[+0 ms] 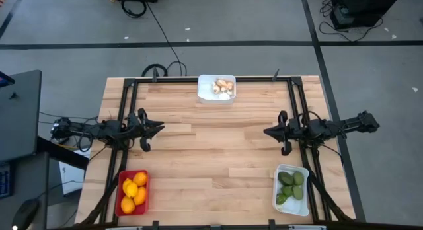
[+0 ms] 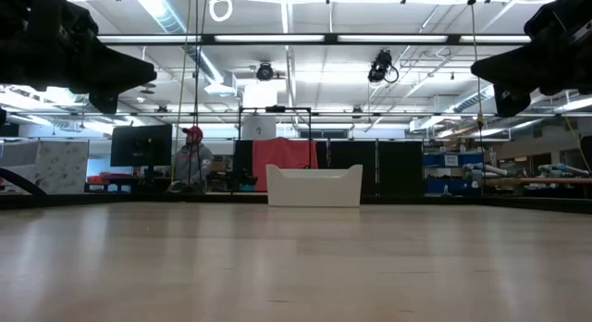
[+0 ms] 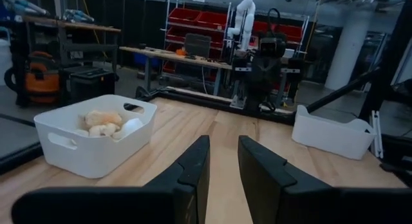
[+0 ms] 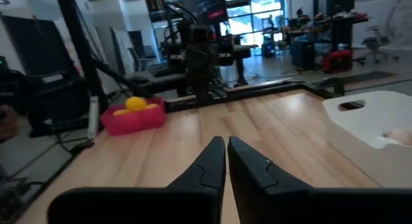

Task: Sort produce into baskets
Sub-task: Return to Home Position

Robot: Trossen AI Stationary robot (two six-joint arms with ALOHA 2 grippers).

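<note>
Left gripper [image 1: 157, 129] hovers mid-left, jaws slightly parted, right gripper [image 1: 269, 131] mid-right, pressed together, both empty; oranges [image 1: 133, 189] lower left, limes [image 1: 291, 185] lower right, mushrooms [image 1: 223, 86] top centre, all in baskets [image 1: 119, 198], so park level and clear.

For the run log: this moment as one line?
left end effector: raised, empty, open | right end effector: raised, empty, shut | citrus: red basket | green fruits: right white basket | mushrooms: far white basket

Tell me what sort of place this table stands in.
Most likely a robotics lab or workshop: a white robot arm stands beyond the table, shelves of red bins stand behind it, and a person is by a monitor.
</note>
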